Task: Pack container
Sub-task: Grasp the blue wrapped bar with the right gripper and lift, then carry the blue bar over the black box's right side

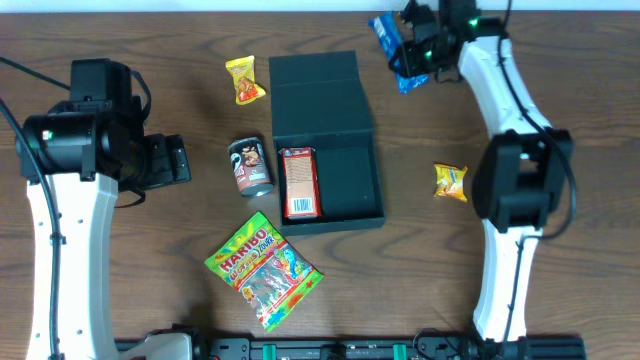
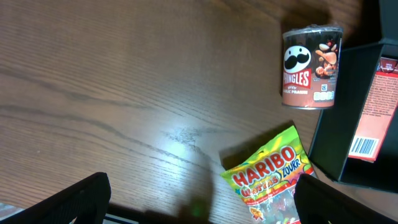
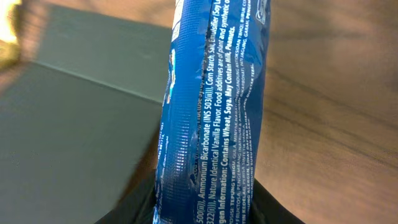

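The container (image 1: 350,185), a dark green square box, is seen near the middle of the tabletop (image 1: 150,60), opened, with its flap lid (image 1: 315,90) laid back flat on the far side. A small red printed carton (image 1: 300,183) is lodged inside against the left wall, and the rest of the floor is bare. Just beside the box on the left a Pringles can (image 1: 250,166) is found lying on its side, and a Haribo bag (image 1: 264,271) is spread flat near the box's front left corner. One yellow snack packet (image 1: 245,80) is placed beside the lid's left edge, another (image 1: 451,182) well apart to the right. The left gripper (image 1: 182,160) is held over bare wood left of the can, its jaws spread wide with nothing between them. The right gripper (image 1: 408,50) is raised near the lid's far right corner, its jaws pinching a blue snack packet (image 1: 384,35), which is held clear of the tabletop.
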`<state>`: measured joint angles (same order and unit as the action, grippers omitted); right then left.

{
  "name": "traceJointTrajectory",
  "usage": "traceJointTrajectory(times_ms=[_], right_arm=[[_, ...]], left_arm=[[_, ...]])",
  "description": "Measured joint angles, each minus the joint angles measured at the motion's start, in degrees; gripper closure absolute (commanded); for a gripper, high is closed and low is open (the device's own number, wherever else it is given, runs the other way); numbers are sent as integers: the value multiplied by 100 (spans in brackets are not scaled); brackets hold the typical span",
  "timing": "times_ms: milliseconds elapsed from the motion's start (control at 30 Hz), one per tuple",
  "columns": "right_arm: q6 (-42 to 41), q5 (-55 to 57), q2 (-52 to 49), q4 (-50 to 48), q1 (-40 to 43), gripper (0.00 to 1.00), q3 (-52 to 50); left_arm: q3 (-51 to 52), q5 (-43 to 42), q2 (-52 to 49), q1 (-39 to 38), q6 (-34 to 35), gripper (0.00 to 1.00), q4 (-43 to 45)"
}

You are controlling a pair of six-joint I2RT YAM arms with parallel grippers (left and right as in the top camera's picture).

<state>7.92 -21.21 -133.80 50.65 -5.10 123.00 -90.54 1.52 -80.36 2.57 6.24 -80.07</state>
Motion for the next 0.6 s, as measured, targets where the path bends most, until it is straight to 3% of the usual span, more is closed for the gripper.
traceJointTrajectory(times_ms=[233, 600], right_arm=[[160, -400, 870, 857, 2, 93, 0], [424, -577, 1019, 1886, 2, 88, 0]], left_arm=[[0, 2, 0, 0, 0, 5, 0], [0, 2, 0, 0, 0, 5, 0]])
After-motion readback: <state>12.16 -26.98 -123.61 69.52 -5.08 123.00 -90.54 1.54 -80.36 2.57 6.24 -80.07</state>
